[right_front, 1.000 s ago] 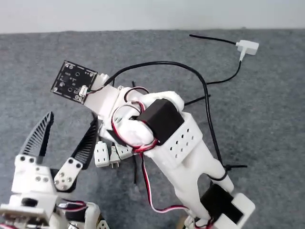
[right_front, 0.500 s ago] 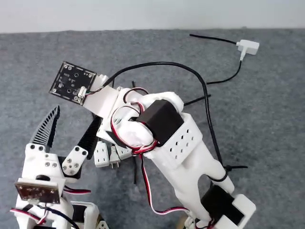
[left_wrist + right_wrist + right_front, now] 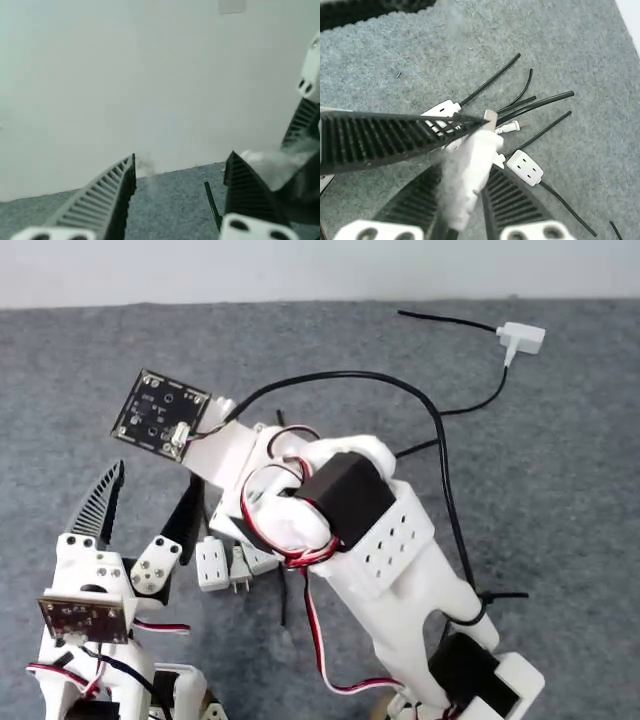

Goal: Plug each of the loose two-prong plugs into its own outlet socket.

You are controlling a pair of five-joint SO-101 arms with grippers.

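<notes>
On the desk (image 3: pixel 560 490), right end effector (image 3: pixel 467 182) grips your plug (image 3: pixel 472 147), left end effector (image 3: pixel 181 159) open; next, align with socket (image 3: pixel 525 167).

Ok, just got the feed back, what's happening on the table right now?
The right end effector is well above the grey mat and the bunched cords, apparently closed on a white connector; whether that is a plug or a socket is unclear. A loose two-slot socket lies beside it. The left end effector is open, holding nothing, next to that cluster. Another white plug sits plugged into a socket near the mat's far edge.
</notes>
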